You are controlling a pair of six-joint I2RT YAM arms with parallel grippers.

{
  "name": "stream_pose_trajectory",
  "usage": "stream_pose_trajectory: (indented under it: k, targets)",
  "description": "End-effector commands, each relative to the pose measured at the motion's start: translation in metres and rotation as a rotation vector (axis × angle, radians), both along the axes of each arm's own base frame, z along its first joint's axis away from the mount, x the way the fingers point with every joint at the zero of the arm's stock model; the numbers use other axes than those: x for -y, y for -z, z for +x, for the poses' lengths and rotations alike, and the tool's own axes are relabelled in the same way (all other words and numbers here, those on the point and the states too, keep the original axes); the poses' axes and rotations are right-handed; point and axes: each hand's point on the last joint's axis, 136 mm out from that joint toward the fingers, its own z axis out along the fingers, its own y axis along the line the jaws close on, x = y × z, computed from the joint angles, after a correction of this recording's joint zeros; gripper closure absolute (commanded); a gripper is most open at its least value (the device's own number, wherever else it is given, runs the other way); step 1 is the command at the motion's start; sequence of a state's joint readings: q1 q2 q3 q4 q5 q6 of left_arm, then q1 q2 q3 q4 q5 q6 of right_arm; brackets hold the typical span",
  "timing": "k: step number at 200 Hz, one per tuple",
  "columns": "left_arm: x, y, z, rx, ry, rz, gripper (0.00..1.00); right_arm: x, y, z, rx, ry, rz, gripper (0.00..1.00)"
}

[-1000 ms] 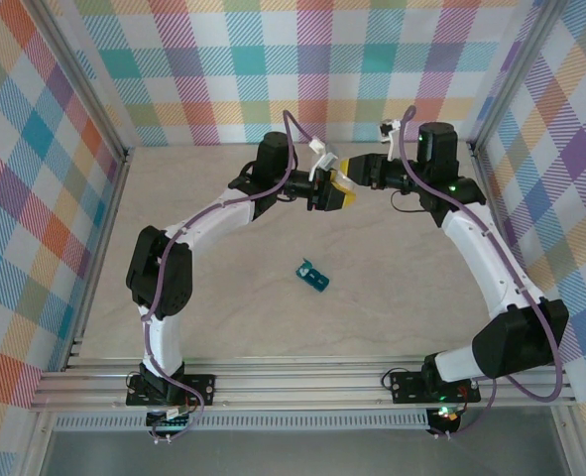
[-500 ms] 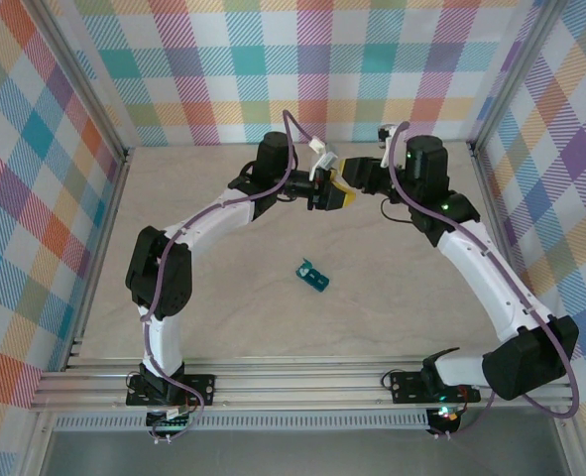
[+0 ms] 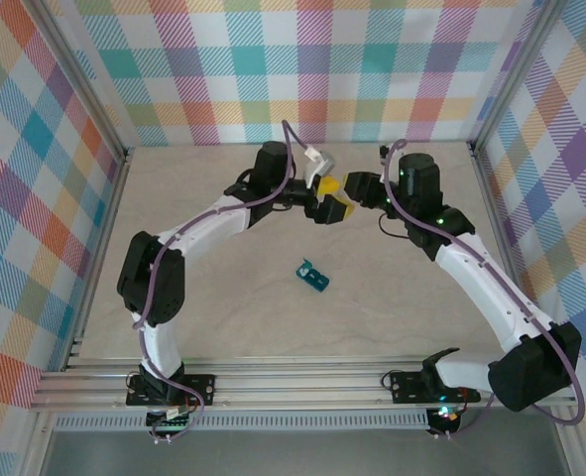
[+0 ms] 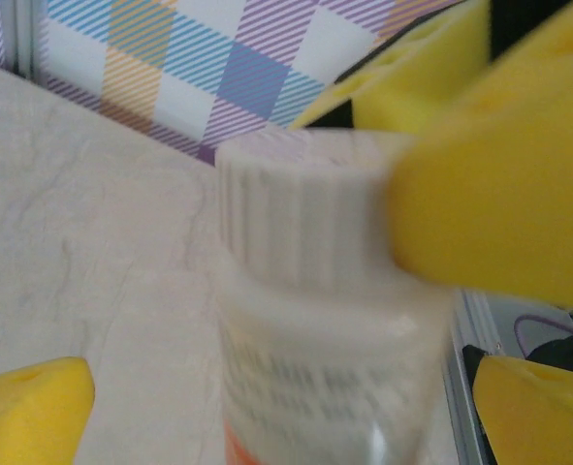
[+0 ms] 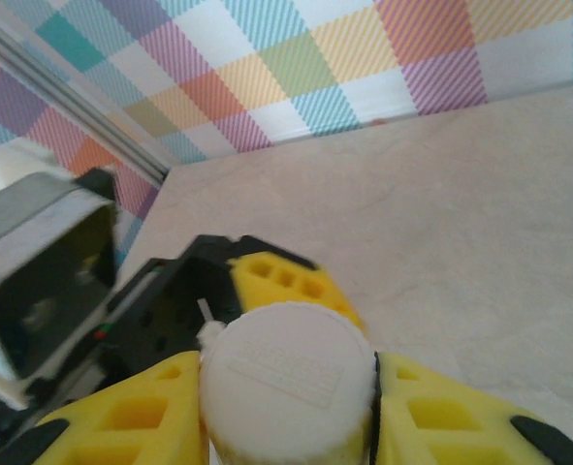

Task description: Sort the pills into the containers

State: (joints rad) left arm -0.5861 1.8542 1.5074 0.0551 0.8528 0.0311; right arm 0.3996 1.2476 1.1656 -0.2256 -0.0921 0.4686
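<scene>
From above, the teal pill box (image 3: 312, 276) lies in the middle of the table (image 3: 223, 317), well apart from the left tool (image 3: 330, 196) and right tool (image 3: 352, 186) (both toward the far edge). Left wrist: the left tool stands spread around a white bottle (image 4: 315, 320). Right wrist: the right tool pinches the bottle's cap.

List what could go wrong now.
Only the right gripper grips the small white plastic bottle, by its ribbed white cap; the left gripper stands open around the body, so the bottle might slip or unscrew and fall.
The grippers sit close together; either moving might bump the other.
The small teal plastic pill box lies well away, so spilled pills would miss it.
</scene>
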Motion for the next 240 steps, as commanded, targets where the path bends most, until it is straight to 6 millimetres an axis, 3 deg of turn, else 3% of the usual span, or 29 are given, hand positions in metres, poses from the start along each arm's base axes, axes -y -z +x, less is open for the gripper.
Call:
stream_pose_trajectory:
  k: [1, 66, 122, 163, 203, 240]
  targets:
    - [-0.022, -0.032, -0.011, 0.074, -0.046, -0.024, 0.00, 0.016, -0.004, 0.002, 0.033, 0.070, 0.001, 0.76]
    - [-0.078, -0.043, -0.007, 0.100, -0.259, 0.010, 0.00, 0.035, 0.054, 0.012, 0.061, 0.131, -0.165, 0.75]
    - [-0.128, -0.040, 0.023, 0.078, -0.568, 0.023, 0.00, 0.045, 0.105, 0.028, 0.101, 0.190, -0.244, 0.75]
    - [-0.162, -0.028, 0.052, -0.014, -0.811, 0.063, 0.00, 0.041, 0.129, 0.039, 0.134, 0.219, -0.260, 0.75]
    - [-0.203, -0.035, 0.063, -0.061, -1.036, 0.020, 0.00, 0.032, 0.147, 0.049, 0.161, 0.234, -0.271, 0.75]
    - [-0.211, -0.039, 0.063, -0.056, -1.051, 0.053, 0.00, 0.024, 0.166, 0.050, 0.172, 0.236, -0.288, 0.75]
